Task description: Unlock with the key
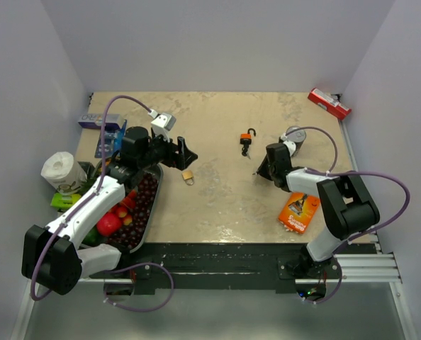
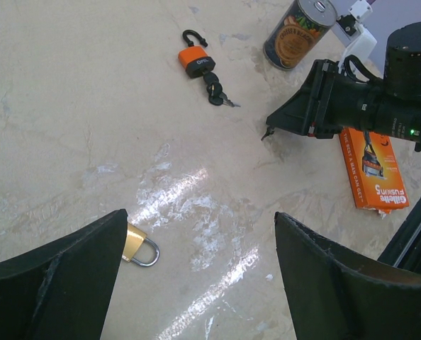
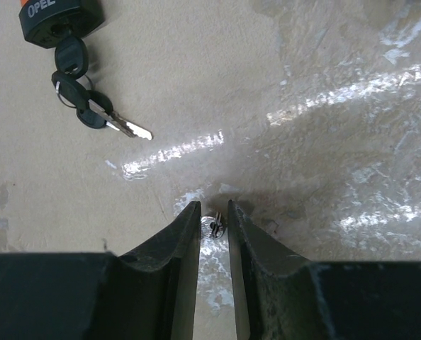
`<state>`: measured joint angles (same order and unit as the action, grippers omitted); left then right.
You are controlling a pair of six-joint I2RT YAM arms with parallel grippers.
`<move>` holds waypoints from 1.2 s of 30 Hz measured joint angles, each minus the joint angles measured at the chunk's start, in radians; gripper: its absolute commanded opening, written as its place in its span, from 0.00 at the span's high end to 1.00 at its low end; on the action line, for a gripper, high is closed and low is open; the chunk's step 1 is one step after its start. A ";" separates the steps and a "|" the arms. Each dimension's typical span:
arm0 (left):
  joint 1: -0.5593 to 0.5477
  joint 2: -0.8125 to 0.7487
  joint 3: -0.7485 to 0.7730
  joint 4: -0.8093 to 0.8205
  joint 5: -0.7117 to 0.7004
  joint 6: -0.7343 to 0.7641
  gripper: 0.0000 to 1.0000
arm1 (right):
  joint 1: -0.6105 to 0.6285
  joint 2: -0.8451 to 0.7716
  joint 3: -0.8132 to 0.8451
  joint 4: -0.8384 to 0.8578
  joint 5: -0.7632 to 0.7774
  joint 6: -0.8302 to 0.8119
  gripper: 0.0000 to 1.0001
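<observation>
Closest to the lens, the right gripper (image 3: 214, 212) holds its jaws to a narrow slit at the table, the small shiny key between the tips; whether it is pinched I cannot tell. Another key (image 3: 104, 119) lies ahead and to the left of those jaws, well apart. Its black head is toward the orange padlock (image 3: 54, 20) and its blade slants down-right, roughly back toward the fingers. It hangs on a ring with a second key whose head sits at the lock's base. The right arm is clearly nearer. The left gripper (image 2: 200, 216) gapes wide and empty across the table, a brass padlock (image 2: 136, 244) just beside one finger.
</observation>
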<state>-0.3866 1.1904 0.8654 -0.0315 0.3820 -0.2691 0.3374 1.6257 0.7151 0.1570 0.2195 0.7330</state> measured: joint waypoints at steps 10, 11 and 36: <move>0.000 0.000 0.000 0.000 0.000 0.000 0.11 | 0.023 0.023 0.025 -0.012 0.007 -0.002 1.00; 0.000 0.000 0.000 0.000 0.000 0.000 0.11 | 0.023 0.023 0.026 -0.014 0.007 -0.004 1.00; -0.098 -0.001 -0.044 0.149 0.333 0.005 0.11 | 0.231 -0.426 0.026 -0.087 -0.180 0.068 1.00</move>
<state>-0.4843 1.1896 0.8215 0.1177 0.7151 -0.2646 0.5682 1.1999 0.7410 0.0704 0.0395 0.8013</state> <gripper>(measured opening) 0.888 0.014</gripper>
